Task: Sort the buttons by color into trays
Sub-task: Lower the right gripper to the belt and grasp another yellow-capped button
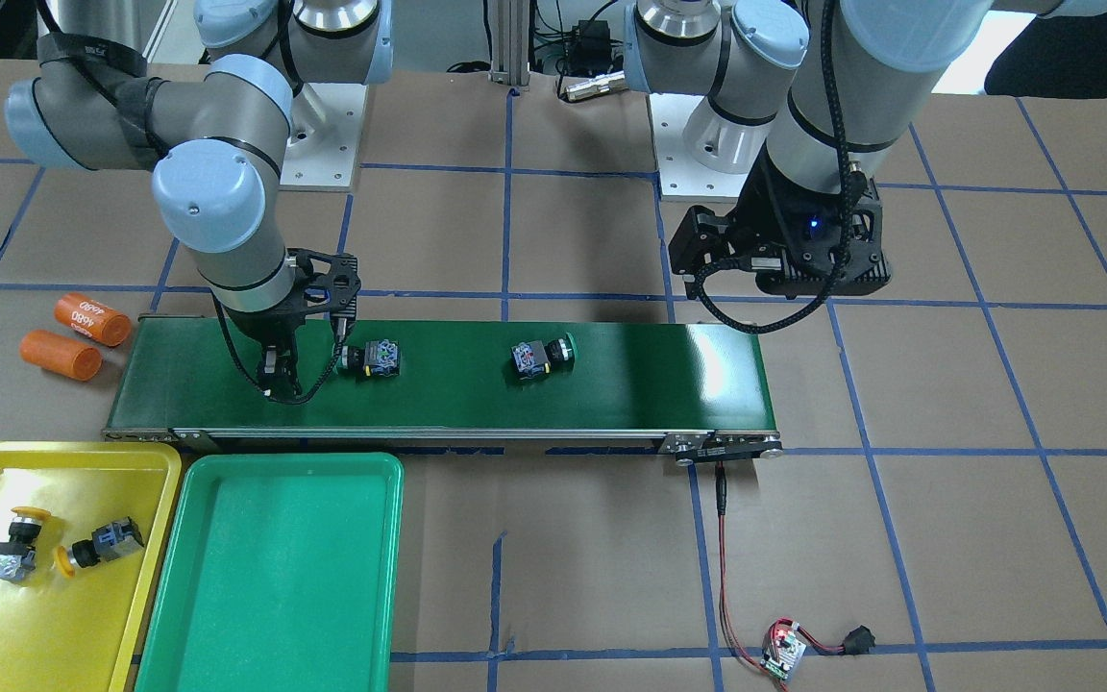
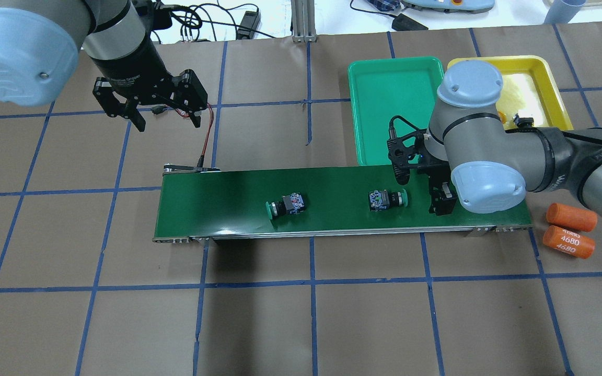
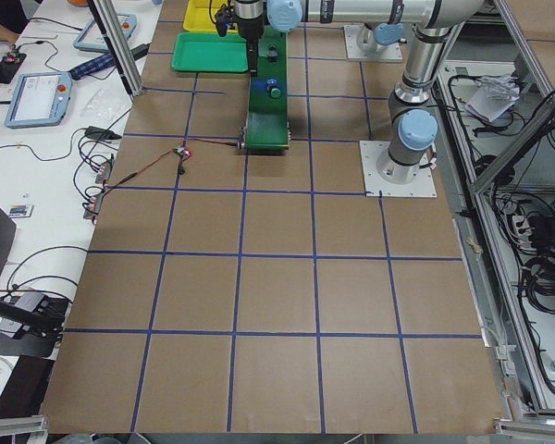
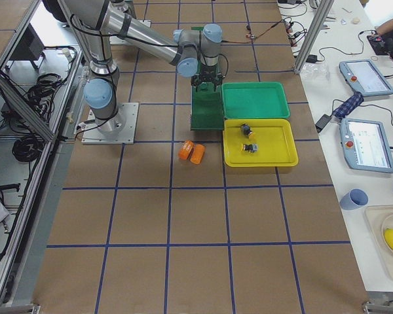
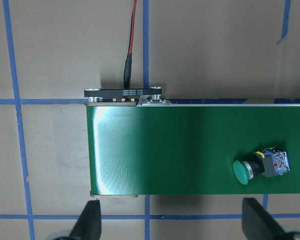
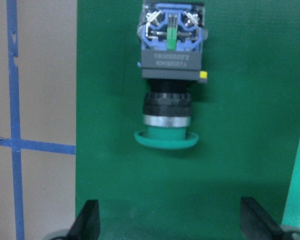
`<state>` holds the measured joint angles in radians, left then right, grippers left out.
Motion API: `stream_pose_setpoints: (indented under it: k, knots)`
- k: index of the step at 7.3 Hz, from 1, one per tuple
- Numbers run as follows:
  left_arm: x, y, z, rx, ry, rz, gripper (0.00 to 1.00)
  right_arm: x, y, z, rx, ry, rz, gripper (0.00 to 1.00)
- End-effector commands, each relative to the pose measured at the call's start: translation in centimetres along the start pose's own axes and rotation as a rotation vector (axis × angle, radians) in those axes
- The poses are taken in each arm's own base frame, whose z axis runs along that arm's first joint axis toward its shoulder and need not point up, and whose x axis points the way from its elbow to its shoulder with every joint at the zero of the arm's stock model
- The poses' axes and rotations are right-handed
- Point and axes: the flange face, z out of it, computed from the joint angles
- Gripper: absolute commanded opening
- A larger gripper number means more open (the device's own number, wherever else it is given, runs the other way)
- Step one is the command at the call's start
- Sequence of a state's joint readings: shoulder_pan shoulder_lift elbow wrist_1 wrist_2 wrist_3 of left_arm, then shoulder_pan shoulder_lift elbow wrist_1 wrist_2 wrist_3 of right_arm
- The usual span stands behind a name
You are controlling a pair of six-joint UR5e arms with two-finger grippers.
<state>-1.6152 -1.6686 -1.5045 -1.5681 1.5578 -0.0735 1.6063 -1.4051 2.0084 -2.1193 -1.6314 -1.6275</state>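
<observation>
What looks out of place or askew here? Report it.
Nothing looks spilled or damaged. The yellow buttons lie tipped on their sides in the yellow tray, and the green buttons lie on their sides on the conveyor belt. The green tray holds none.

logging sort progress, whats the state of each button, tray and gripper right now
right gripper, jaws open, low over conveyor belt
left gripper, jaws open, holding nothing
green button by right gripper, on its side on belt
other green button, on its side mid-belt
yellow buttons, both lying in yellow tray
green tray, holds no button
</observation>
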Motion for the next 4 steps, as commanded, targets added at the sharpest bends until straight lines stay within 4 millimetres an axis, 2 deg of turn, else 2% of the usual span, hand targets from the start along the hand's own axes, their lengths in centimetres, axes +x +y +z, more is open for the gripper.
stream_pose_setpoints:
  k: [1,3,4]
  knots:
    - [0.59,0.15,-1.59,0.018,0.002,0.002,1.0,-0.28,-2.47,0.5,-0.005,0.013,0.007,1.0]
    - [0.49,0.09,-1.94,0.023,-0.001,0.0,1.0,-0.28,-2.87,0.7,0.002,0.015,0.01,0.95]
    - [0.5,0.02,-1.94,0.023,-0.001,0.0,1.0,-0.26,-2.87,0.77,0.002,0.014,0.009,0.85]
